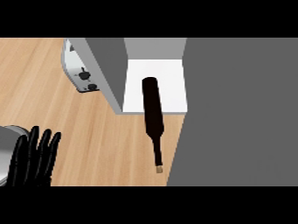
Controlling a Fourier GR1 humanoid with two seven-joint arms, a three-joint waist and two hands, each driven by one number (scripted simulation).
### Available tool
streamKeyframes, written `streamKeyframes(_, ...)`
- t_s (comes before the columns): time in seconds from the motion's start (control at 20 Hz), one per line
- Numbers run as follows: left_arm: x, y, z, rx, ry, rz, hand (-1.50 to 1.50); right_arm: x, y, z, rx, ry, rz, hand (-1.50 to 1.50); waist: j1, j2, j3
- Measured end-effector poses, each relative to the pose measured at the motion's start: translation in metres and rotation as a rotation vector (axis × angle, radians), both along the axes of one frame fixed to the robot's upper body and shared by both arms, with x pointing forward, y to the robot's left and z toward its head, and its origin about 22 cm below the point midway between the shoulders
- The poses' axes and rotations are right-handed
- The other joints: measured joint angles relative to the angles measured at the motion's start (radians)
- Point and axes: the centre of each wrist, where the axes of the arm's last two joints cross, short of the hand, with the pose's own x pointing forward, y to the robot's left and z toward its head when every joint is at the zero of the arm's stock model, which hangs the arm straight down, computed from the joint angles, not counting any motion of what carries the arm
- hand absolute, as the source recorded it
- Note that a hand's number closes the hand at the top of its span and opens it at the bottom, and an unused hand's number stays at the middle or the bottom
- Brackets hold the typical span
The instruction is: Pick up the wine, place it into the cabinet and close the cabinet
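The wine bottle (153,113) is dark and slim, and it lies partly inside the open cabinet (154,83) on its white floor, its neck and cork pointing toward me. A large grey cabinet door (248,113) fills the right side of the view. My left hand (35,155) rests open at the lower left, fingers up, well away from the bottle. My right hand does not show.
A silver toaster (79,72) with two black knobs sits on the wooden counter (41,96) just left of the cabinet's grey side wall (106,70).
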Motion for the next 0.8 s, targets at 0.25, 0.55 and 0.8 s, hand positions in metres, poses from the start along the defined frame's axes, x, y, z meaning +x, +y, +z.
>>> streamKeyframes(0.25, 0.001, 0.025, 0.005, 0.004, -0.015, 0.026, -1.5, -0.009, 0.023, 0.001, -0.003, 0.006, 0.163, 1.5, 0.003, -0.002, -0.001)
streamKeyframes(0.55, -0.004, 0.056, 0.016, 0.001, -0.012, 0.048, -1.5, -0.019, 0.044, 0.006, -0.003, 0.016, 0.237, 1.5, 0.005, -0.004, -0.002)
streamKeyframes(0.8, -0.002, 0.081, 0.021, 0.013, -0.01, 0.054, -1.5, -0.024, 0.053, 0.008, -0.001, 0.016, 0.203, 1.5, 0.004, -0.005, -0.002)
